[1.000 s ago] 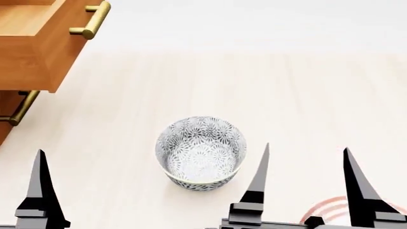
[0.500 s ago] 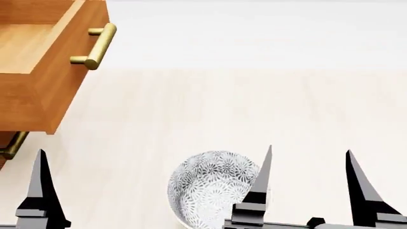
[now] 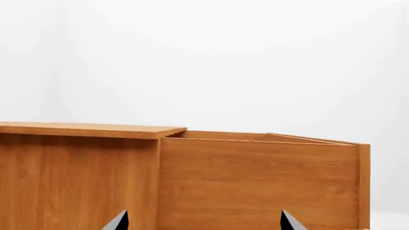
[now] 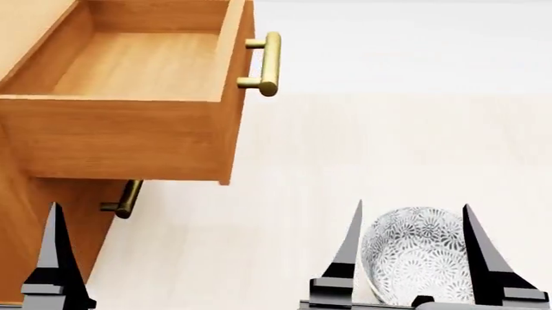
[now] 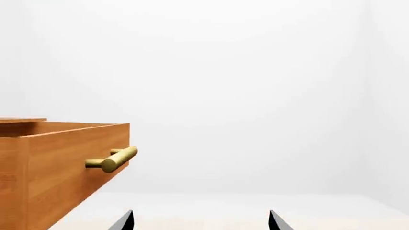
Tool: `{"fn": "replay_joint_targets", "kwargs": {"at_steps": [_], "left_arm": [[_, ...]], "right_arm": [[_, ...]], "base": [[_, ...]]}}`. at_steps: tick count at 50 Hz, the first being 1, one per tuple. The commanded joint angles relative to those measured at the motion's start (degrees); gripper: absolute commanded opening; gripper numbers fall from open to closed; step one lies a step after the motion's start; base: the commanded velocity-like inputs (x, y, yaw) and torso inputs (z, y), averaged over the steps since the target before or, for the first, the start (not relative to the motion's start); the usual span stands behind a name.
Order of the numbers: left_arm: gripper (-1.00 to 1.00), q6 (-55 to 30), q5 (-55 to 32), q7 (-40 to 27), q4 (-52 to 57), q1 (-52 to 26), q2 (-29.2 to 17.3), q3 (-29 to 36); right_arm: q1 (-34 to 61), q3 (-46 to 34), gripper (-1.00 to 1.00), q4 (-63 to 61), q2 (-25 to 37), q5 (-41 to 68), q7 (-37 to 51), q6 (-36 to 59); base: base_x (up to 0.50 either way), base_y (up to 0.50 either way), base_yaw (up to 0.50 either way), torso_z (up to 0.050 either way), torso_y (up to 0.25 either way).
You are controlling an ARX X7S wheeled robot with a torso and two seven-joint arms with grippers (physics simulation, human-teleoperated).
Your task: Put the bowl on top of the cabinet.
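The right hand (image 4: 410, 255) stands with its fingers apart, the bowl (image 4: 414, 258) showing between them at the lower right of the head view, on the pale floor (image 4: 362, 148). Whether they touch it cannot be told. The bowl looks like glazed ceramic: stiff, smooth, probably slippery and breakable, so a grip across the rim or wall seems best. The left hand (image 4: 56, 258), lower left, shows only one finger; its wrist view shows it open and empty. The cabinet (image 4: 129, 129) fills the upper left, drawer (image 4: 138, 64) open. Half a second earlier the bowl sat nearer centre and the cabinet further left.
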Motion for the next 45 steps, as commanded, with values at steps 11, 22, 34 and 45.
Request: {"fn": "replay_joint_targets", "kwargs": {"at_steps": [11,22,34,45], "left_arm": [[1.00,-1.4,1.2,-0.4,1.1,0.9,0.6,-0.5],[1.00,-2.8,-0.5,-1.0,1.5,0.4,0.4,-0.9],[1.00,-2.6,-1.2,-1.3,1.2,0.6,0.0,-0.7],[1.00,-2.3,-1.8,-1.4,1.1,0.7,-0.4,-0.5]], "right_arm": [[-0.9,0.7,1.00,-1.6,-0.5,-0.4,-1.0,0.8],[-1.8,3.3,1.00,-0.6,-1.6,2.8,-0.1,-1.8],[-2.0,3.5,1.00,-0.8,-1.2,4.2,1.2,-2.3],[-1.9,3.1,1.00,-0.8,-0.5,4.7,1.9,-2.4]], "base": [[0.00,0.50,0.00,0.000,0.000],[0.00,0.41,0.00,0.000,0.000],[0.00,0.00,0.00,0.039,0.000],[0.00,0.00,0.00,0.049,0.000]]}}
